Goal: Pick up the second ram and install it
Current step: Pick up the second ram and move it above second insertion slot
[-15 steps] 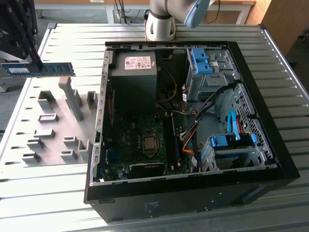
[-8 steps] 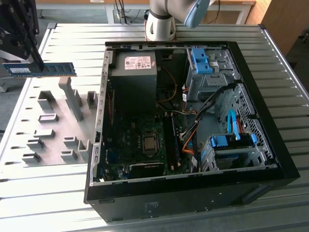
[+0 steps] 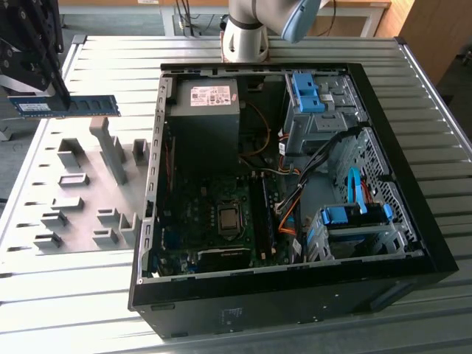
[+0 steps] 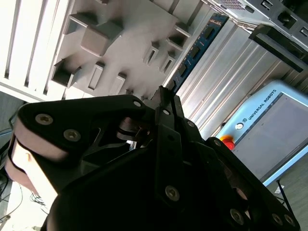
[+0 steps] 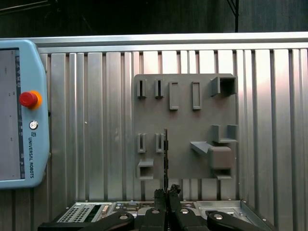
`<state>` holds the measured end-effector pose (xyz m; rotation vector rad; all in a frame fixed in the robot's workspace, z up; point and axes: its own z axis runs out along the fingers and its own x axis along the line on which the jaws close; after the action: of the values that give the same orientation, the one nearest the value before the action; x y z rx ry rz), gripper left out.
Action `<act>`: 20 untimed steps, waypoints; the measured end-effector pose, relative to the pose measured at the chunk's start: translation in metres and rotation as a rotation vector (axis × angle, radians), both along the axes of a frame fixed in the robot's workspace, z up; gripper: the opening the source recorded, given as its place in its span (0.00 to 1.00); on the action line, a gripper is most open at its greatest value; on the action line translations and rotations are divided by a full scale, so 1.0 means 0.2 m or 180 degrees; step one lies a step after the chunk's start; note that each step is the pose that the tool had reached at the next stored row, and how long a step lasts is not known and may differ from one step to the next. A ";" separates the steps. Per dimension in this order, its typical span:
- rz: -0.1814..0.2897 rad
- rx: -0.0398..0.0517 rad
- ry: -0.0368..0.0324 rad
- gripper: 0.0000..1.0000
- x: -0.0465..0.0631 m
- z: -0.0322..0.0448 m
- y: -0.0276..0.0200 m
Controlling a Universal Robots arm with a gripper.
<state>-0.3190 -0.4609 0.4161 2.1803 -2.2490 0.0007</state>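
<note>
The second ram (image 3: pixel 77 105) is a thin blue stick with black chips. It hangs level above the far end of the grey fixture plate (image 3: pixel 81 195), at the exterior view's left. My black gripper (image 3: pixel 62 99) is shut on it from above, near its middle. In the second wrist view the blue stick (image 4: pixel 198 44) runs out past the closed fingertips (image 4: pixel 162 96). In the first wrist view the ram (image 5: pixel 165 151) shows edge-on, as a thin dark line above the gripper (image 5: pixel 167 193). The green motherboard (image 3: pixel 210 214) with its long black slots (image 3: pixel 262 214) lies inside the open computer case.
The open black computer case (image 3: pixel 413 214) fills the middle and right of the table, with a power supply (image 3: pixel 206 110), blue drive cages (image 3: pixel 354 217) and orange cables. A teach pendant (image 5: pixel 21 115) lies on the ribbed metal table beside the fixture plate (image 5: pixel 192 125). The arm's base (image 3: pixel 247 33) stands behind the case.
</note>
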 end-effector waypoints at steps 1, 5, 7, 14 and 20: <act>0.0000 0.0000 0.0000 0.14 0.00 0.000 0.000; 0.0000 0.0000 0.0000 0.14 0.01 0.000 0.000; 0.0000 0.0000 0.0000 0.14 0.02 0.000 0.000; 0.0000 0.0000 0.0000 0.14 0.04 0.000 0.000; 0.0000 0.0000 0.0000 0.14 0.07 0.000 0.000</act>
<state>-0.3054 -0.4609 0.4160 2.1805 -2.2490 0.0007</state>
